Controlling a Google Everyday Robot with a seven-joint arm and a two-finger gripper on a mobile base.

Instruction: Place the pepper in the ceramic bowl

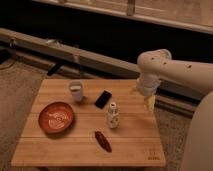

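The pepper (103, 141) is small, slender and dark red. It lies on the wooden table (60, 150) near the front, right of centre. The ceramic bowl (56, 117) is shallow, orange-red with whitish swirls, and stands at the table's left. It holds nothing. My gripper (149, 104) hangs from the white arm (165, 67) over the table's right edge, well above and to the right of the pepper, and far from the bowl.
A small white cup (76, 90) stands at the back, left of centre. A black phone (103, 99) lies beside it. A small white bottle (113, 115) stands in the middle, just behind the pepper. Rails and a dark wall run behind the table.
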